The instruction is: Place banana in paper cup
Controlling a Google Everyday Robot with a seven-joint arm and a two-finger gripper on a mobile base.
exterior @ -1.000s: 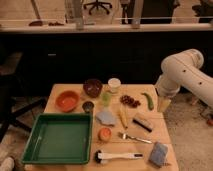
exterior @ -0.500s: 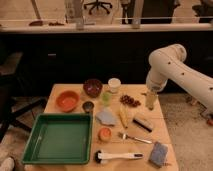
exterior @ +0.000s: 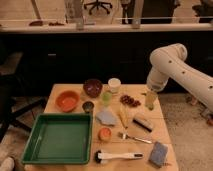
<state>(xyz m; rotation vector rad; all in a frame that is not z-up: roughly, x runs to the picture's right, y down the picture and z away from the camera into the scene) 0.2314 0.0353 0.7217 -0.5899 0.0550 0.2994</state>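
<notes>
So, reach step, banana ungrabbed: pincer hovers over right side of wooden surface, open or closed can't tell. Next: shift left to small pale-yellow curved banana, grab, carry to white cylindrical paper cup.

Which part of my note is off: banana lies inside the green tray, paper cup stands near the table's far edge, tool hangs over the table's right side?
The banana part. The camera view shows it on the bare table, right of the green tray. The paper cup and tool are as noted.
</notes>
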